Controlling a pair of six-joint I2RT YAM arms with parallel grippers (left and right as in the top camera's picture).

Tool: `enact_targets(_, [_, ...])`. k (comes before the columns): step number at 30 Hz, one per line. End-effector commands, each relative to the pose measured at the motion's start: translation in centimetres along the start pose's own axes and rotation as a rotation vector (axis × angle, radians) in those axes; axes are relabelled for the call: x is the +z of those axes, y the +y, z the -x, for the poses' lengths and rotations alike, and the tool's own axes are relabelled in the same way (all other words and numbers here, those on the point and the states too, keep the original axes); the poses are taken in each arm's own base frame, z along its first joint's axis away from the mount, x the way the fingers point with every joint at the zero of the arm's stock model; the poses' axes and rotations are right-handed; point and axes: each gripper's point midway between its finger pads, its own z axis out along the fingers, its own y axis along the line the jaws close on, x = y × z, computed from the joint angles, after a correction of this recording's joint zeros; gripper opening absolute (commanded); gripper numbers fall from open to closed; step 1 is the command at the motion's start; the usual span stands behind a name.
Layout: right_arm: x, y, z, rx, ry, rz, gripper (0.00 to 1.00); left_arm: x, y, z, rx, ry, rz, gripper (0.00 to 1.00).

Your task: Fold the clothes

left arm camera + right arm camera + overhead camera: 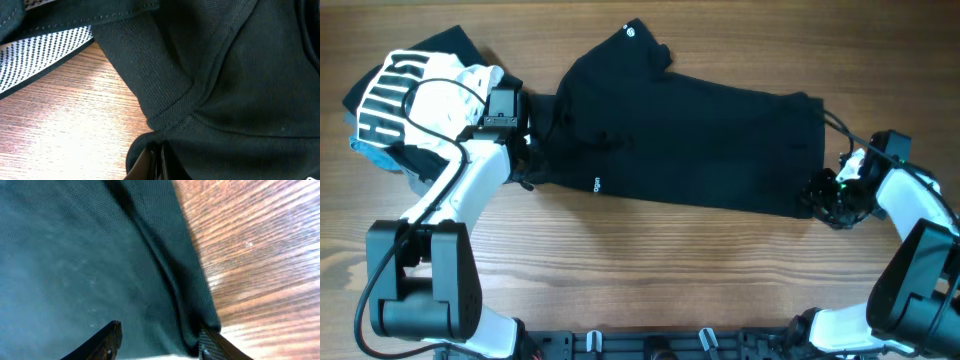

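Overhead: black T-shirt (690, 140), collar in tight-shut left claw (152, 160), hem inside half-open right claw (157, 341)

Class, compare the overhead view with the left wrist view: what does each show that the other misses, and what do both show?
Only overhead: the whole black T-shirt laid out flat, with the right gripper at its right edge. Only left wrist: the shirt's ribbed band close up, with the fabric pinched in the left gripper. Both: black shirt fabric lying on the wooden table.
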Motion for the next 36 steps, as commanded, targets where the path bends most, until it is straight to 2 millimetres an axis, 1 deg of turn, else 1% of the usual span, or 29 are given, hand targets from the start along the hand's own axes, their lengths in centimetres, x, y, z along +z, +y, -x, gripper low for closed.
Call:
enact_targets(1, [1.5, -0.2, -1.5, 0.019, 0.034, 0.025, 0.41, -0.5, 0.0, 0.5, -0.003, -0.022, -0.013, 0.04])
enact_targets(3, [1.4, -0.4, -1.5, 0.017, 0.031, 0.013, 0.3, -0.5, 0.0, 0.5, -0.003, -0.021, -0.012, 0.04])
enact_targets(5, [1.0, -1.2, -1.4, 0.034, 0.029, -0.034, 0.06, -0.5, 0.0, 0.4, -0.003, -0.021, -0.012, 0.04])
enact_targets(8, [-0.1, -3.3, -1.1, 0.133, 0.022, -0.162, 0.04, -0.5, 0.0, 0.5, -0.003, -0.021, -0.012, 0.04])
enact_targets(12, [-1.6, -5.2, -0.8, 0.171, 0.016, -0.283, 0.04, -0.6, 0.4, 0.7, -0.007, -0.029, 0.003, 0.04])
enact_targets(16, [-1.8, -5.5, -0.8, 0.169, 0.015, -0.301, 0.04, -1.3, 0.9, 1.5, -0.025, -0.047, 0.006, 0.04])
enact_targets(20, [-1.9, -5.7, -0.8, 0.169, 0.012, -0.315, 0.04, -1.9, 0.8, 2.4, -0.03, -0.082, -0.002, 0.04])
enact_targets(21, [-1.9, -5.7, -0.8, 0.168, 0.011, -0.314, 0.07, -2.0, 0.8, 2.6, -0.031, -0.089, -0.004, 0.04])
enact_targets(22, [-1.9, -5.7, -0.7, 0.167, 0.01, -0.313, 0.1, -1.9, 0.7, 2.7, -0.031, -0.093, -0.005, 0.09])
enact_targets(23, [-1.9, -5.7, -0.7, 0.168, 0.009, -0.313, 0.12, -1.9, 0.7, 2.7, -0.031, -0.093, -0.005, 0.2])
enact_targets(24, [-1.9, -5.7, -0.7, 0.168, 0.009, -0.312, 0.13, -1.9, 0.8, 2.6, -0.031, -0.09, -0.005, 0.33])
enact_targets(25, [-1.9, -5.6, -0.7, 0.168, 0.01, -0.309, 0.16, -1.9, 0.8, 2.5, -0.03, -0.083, -0.003, 0.38])
enact_targets(27, [-1.9, -5.6, -0.7, 0.167, 0.01, -0.31, 0.18, -1.9, 0.8, 2.2, -0.029, -0.074, -0.001, 0.42])
enact_targets(28, [-1.9, -5.6, -0.7, 0.168, 0.01, -0.309, 0.24, -1.9, 0.9, 2.1, -0.029, -0.068, 0.001, 0.48])
enact_targets(30, [-2.0, -5.4, -0.6, 0.167, 0.012, -0.299, 0.36, -1.9, 1.0, 1.8, -0.028, -0.057, 0.004, 0.49])
enact_targets(32, [-2.5, -5.1, -0.4, 0.167, 0.013, -0.295, 0.43, -2.2, 1.0, 1.3, -0.025, -0.039, 0.003, 0.46])
enact_targets(33, [-2.8, -4.9, -0.2, 0.167, 0.011, -0.294, 0.44, -2.4, 0.8, 0.9, -0.023, -0.024, -0.005, 0.43])
enact_targets(36, [-4.0, -3.8, 0.5, 0.161, -0.008, -0.262, 0.49, -3.6, 0.0, 0.0, -0.021, 0.012, -0.06, 0.45])
